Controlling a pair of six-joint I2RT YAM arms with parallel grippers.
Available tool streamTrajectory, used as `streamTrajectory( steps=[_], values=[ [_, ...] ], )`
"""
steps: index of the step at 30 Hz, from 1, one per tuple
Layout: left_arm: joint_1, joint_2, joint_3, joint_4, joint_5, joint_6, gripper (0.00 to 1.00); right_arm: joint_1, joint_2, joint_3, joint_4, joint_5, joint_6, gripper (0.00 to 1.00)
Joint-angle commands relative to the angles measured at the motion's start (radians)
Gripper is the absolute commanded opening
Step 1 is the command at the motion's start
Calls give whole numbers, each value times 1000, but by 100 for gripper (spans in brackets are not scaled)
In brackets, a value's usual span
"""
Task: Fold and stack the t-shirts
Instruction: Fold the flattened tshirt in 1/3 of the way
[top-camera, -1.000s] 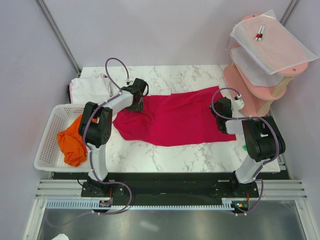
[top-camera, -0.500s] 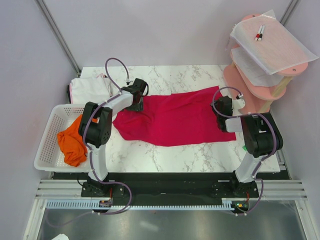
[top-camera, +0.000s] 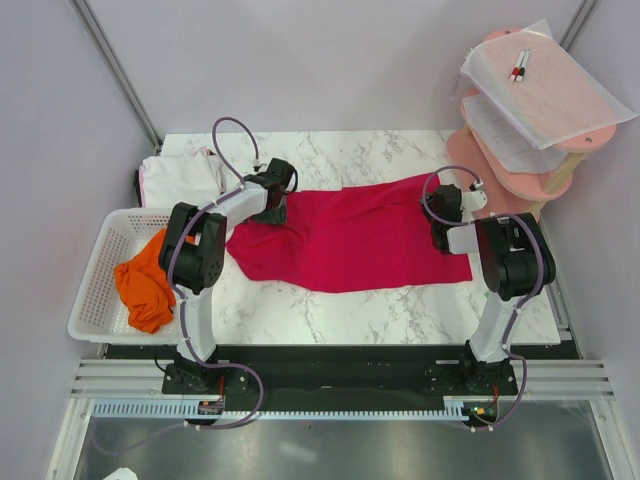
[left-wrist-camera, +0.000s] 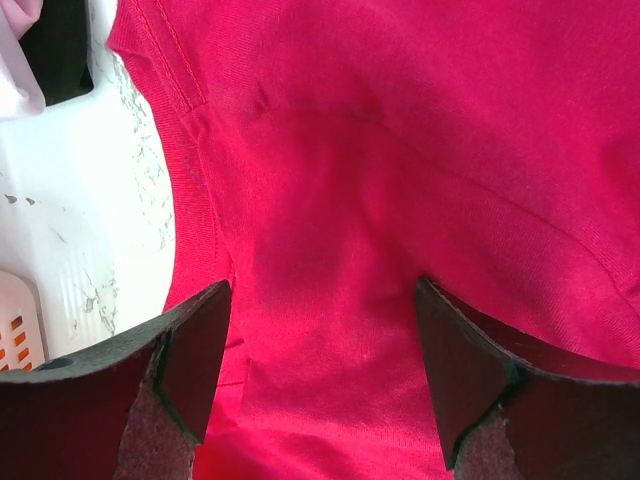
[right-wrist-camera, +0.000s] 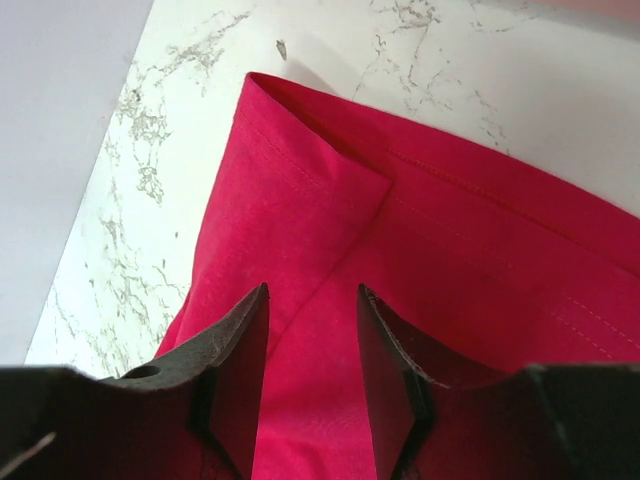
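With the crimson t-shirt spread across the centre of the marble table, and the left gripper and right gripper both above it with jaws apart, a shallow pinch could catch only one layer and skew the fold.

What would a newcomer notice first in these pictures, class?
The crimson-red t-shirt spread out across the middle of the marble table, with the left gripper open over its left end and the right gripper open over its right end. Next, the orange t-shirt bunched in the white basket at the table's left.
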Motion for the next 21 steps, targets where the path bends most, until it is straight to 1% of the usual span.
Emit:
streamTrajectory(
  steps=[1,3,6,7,9,10,12,13,17,21],
  values=[
    [-4,5,11,27,-28,30,80,-8,27,38,30,-3,18,47],
    [-4,5,11,27,-28,29,80,-8,36,47,30,-1,18,47],
    [-4,3,11,27,-28,29,81,-16,64,61,35,-12,18,40],
    [-4,3,11,27,-28,30,81,-19,70,64,44,-18,18,34],
    [-4,5,10,27,-28,30,80,-20,85,73,55,-26,11,28],
    [-4,5,11,27,-28,30,80,-22,93,79,59,-26,7,22],
    [-4,0,7,28,-28,29,80,-25,105,96,69,-34,-7,17],
    [-4,-1,7,27,-28,29,80,-26,110,105,75,-35,-12,13],
    [-4,-7,2,25,-33,30,80,-32,127,131,81,-40,-41,7],
    [-4,-9,2,25,-31,30,80,-42,125,139,96,-47,-53,4]
  ],
)
